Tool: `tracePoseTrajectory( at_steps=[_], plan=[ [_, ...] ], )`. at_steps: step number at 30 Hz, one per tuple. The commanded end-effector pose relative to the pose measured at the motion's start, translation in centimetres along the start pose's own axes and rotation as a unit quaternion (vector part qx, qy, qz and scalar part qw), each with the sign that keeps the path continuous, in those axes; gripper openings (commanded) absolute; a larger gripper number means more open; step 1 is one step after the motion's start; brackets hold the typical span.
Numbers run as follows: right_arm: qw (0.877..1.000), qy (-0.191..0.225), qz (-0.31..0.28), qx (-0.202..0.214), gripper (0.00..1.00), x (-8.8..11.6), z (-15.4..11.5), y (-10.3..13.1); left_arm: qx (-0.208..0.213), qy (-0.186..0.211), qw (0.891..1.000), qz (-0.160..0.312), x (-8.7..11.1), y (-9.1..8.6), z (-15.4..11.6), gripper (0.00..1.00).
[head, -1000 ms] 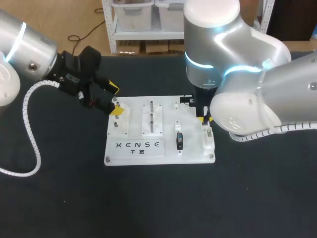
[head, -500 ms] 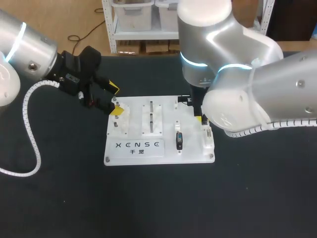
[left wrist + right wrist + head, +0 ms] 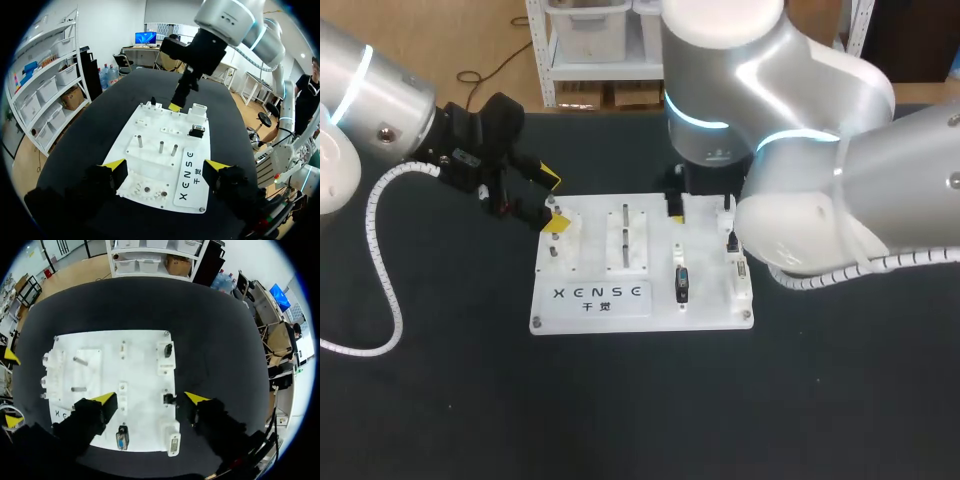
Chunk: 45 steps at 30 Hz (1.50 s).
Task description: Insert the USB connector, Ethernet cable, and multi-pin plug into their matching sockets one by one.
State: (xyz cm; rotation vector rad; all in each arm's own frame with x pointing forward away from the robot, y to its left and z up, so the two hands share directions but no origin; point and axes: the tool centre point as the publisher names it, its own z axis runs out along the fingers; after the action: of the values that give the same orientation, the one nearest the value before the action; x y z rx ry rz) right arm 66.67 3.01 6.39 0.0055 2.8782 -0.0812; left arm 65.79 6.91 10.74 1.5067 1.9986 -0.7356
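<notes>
2 grippers spread wide, both empty. Left gripper (image 3: 166,165) at left end of white board (image 3: 710,305); right gripper (image 3: 150,398) above board's far side. Black multi-pin plug (image 3: 682,285) on board, right of middle.

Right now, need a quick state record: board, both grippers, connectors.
surface: black table
board: white board, flat on the table, near its middle
left gripper: open, empty, at the board's left rear corner
right gripper: open, empty, above the board's rear part
multi-pin connector: black, on the board right of its middle; cannot tell if fully seated
metal pegs: upright on the board
</notes>
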Motion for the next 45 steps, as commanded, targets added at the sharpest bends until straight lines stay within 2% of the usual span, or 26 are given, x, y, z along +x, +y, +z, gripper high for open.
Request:
tracePoseTrajectory(
  at_steps=[1,9,17,19,20,22,27,31,33,41,43,45],
  plan=[
    [1.0,-0.005,-0.003,-0.005,1.0,2.0,-0.5,0.6,0.001,0.002,1.0,0.0,-0.1,0.1,0.0,1.0],
    [1.0,0.021,-0.02,-0.011,1.0,5.2,0.3,2.9,0.001,0.002,1.0,0.0,-0.1,0.1,0.0,1.0],
    [0.999,0.042,-0.024,-0.014,1.0,6.9,1.4,4.3,0.001,0.002,1.0,0.0,-0.1,0.1,0.0,1.0],
    [0.999,0.046,-0.024,-0.012,0.9,7.3,1.7,4.5,0.001,0.002,1.0,0.0,-0.1,0.1,0.0,1.0],
    [0.999,0.048,-0.023,-0.013,0.79,7.4,1.8,4.5,0.001,0.002,1.0,0.0,-0.1,0.1,0.0,1.0],
    [0.998,0.051,-0.022,-0.011,0.65,7.7,2.1,4.6,0.001,0.002,1.0,0.0,-0.1,0.1,0.0,1.0],
    [0.998,0.056,-0.019,-0.008,0.56,7.9,2.6,4.5,0.001,0.002,1.0,0.0,-0.1,0.1,0.0,1.0],
    [0.998,0.06,-0.012,-0.008,0.55,7.8,3.0,4.4,0.001,0.002,1.0,0.0,-0.1,0.1,0.0,1.0],
    [0.998,0.062,-0.009,-0.006,0.5,7.7,3.2,4.3,0.001,0.002,1.0,0.0,-0.1,0.1,0.0,1.0],
    [0.998,0.068,-0.002,-0.007,0.44,7.5,3.6,4.0,0.001,0.002,1.0,0.0,-0.1,0.1,0.0,1.0],
    [0.998,0.069,-0.002,-0.008,0.38,7.5,3.7,4.0,0.001,0.002,1.0,0.0,-0.1,0.1,0.0,1.0],
    [0.997,0.07,-0.003,-0.009,0.22,7.5,3.7,4.0,0.001,0.002,1.0,0.0,-0.1,0.1,0.0,1.0]
  ],
)
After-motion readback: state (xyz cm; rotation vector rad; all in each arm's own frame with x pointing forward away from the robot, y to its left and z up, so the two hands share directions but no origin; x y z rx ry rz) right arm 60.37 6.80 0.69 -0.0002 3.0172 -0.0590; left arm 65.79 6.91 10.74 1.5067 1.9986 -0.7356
